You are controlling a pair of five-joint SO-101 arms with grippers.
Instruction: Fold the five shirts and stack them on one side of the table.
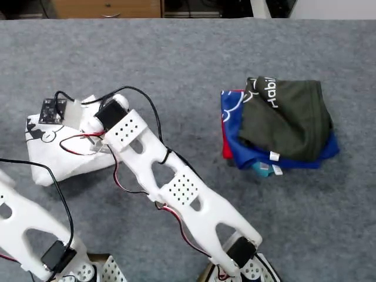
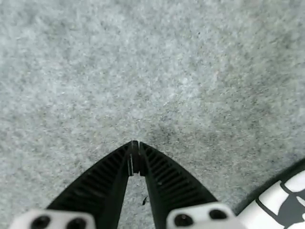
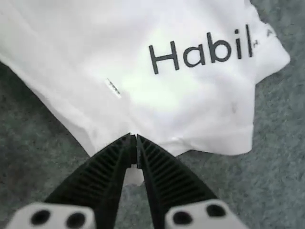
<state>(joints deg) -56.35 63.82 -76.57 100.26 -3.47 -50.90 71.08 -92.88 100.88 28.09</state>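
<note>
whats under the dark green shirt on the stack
A blue shirt lies directly under the dark green shirt; a red edge and a teal edge peek out lower. Their folds are covered.

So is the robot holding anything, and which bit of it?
The right gripper is shut on the white shirt, pinching it at its edge. The left gripper is shut on nothing, above the grey table.
</note>
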